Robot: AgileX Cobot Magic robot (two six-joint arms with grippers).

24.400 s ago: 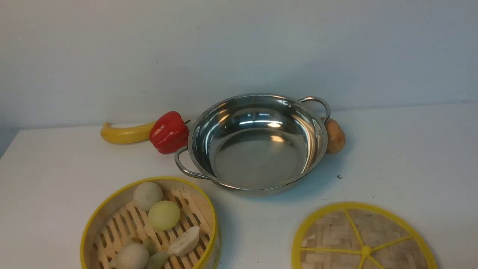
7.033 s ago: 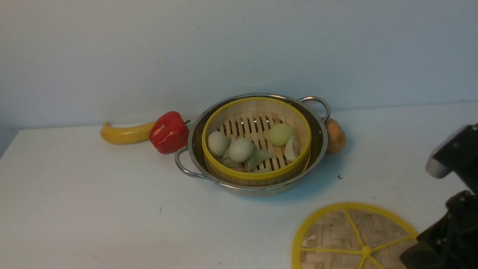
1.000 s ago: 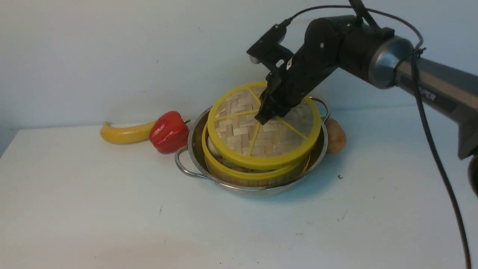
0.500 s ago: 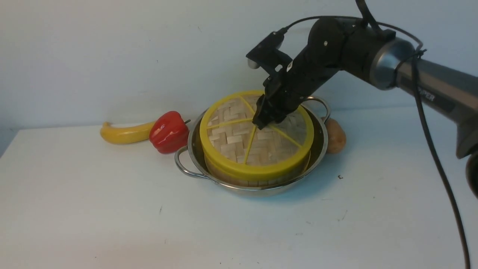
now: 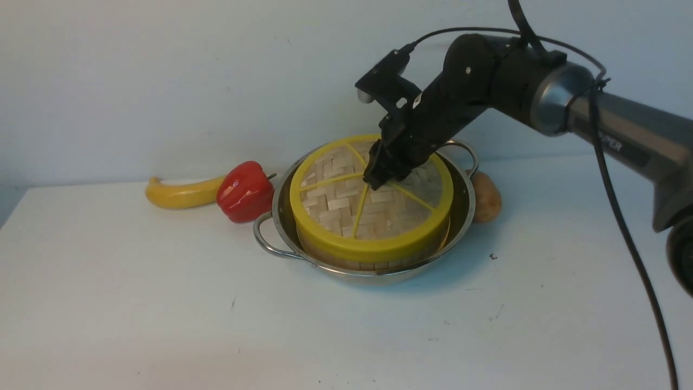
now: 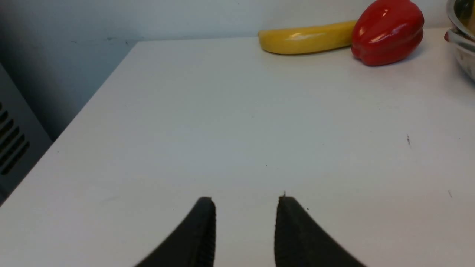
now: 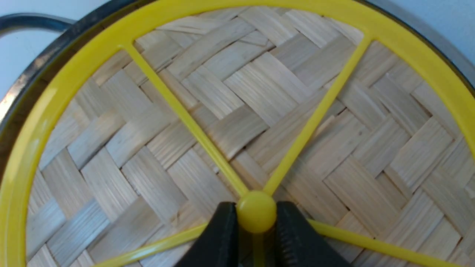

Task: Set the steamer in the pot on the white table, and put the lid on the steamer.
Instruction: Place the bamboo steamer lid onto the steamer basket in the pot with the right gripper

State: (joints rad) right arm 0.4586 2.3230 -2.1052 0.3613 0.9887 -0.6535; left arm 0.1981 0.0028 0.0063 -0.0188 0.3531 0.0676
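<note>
**Lid seated, right tool clamped on its hub**

Right tool (image 7: 256,237): pinched on the small yellow centre hub (image 7: 256,211) of the lid (image 5: 373,197), one finger on either side, reaching down at a slant from the right. Hub directly between the fingertips, so nothing to seek sideways; judged next: part the fingers and lift straight off, clear of the spokes. Lid itself lying flat and level, rim matched all round to the steamer (image 5: 346,259), of which only a strip of side wall shows beneath. Steamer sitting inside the pot (image 5: 460,214), toward the far edge of the bench (image 5: 162,314), about midway along it. Both parts of the task judged done bar the release.

Left tool (image 6: 245,226): fingers apart, nothing between them, low over bare bench near its left edge, well apart from the pot; the farther arm and not needed here.

Beside the pot: red pepper (image 5: 246,190) and banana (image 5: 181,193) on its left, potato (image 5: 485,196) touching its right.
</note>
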